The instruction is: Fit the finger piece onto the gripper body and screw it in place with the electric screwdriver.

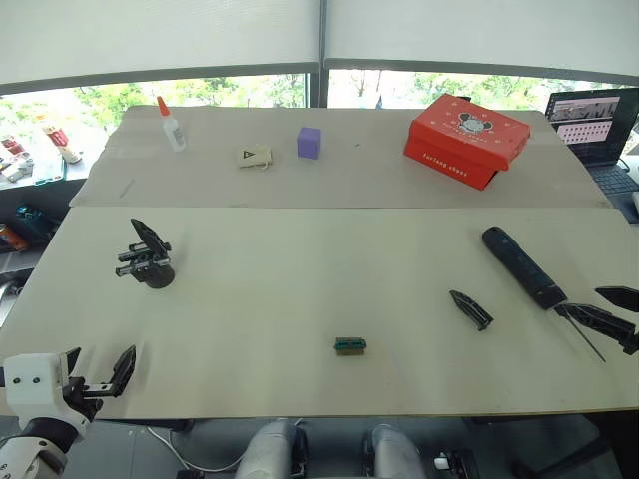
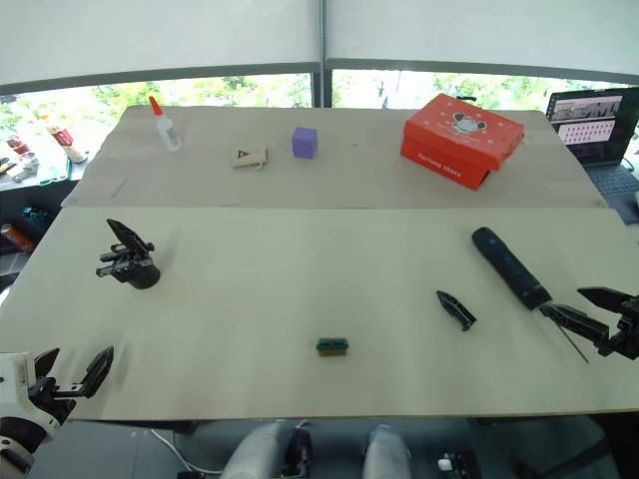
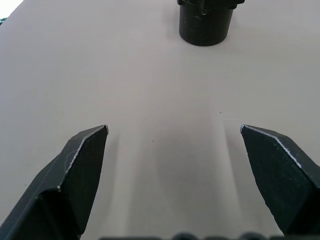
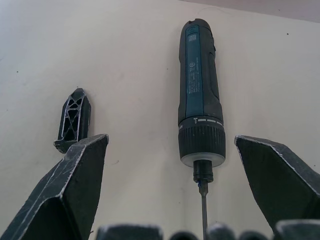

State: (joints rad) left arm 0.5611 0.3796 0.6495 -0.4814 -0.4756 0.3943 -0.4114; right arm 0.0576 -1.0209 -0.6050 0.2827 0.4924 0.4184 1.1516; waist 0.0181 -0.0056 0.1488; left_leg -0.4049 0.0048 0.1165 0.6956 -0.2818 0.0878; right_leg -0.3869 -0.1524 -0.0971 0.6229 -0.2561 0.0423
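At the near left corner of the bench (image 1: 300, 289), the left tool (image 1: 98, 371) hovers with its two black fingers spread wide and nothing between them. Ahead of it, well apart, the gripper body (image 1: 148, 258) stands on its round dark base near the bench's left edge, its pointed finger aimed up and away; in the left wrist view the base (image 3: 205, 21) sits beyond the open fingertips. On the far bench lie a glue bottle (image 1: 171, 125), a small tan tag (image 1: 255, 157), a purple cube (image 1: 309, 142) and a red box (image 1: 467, 140). Near the front centre rests a tiny green-and-black block (image 1: 350, 345). Further right lies the finger piece (image 1: 470, 309), flat on the bench, just left of the electric screwdriver (image 1: 522, 266), which lies diagonally with its thin bit pointing toward the near right. The right tool (image 1: 619, 314) is wide open and empty, its fingers straddling the bit's end; in the right wrist view the screwdriver (image 4: 200, 95) lies between the spread fingertips and the finger piece (image 4: 74, 119) beside one of them. A laptop (image 1: 597, 125) sits at far right.
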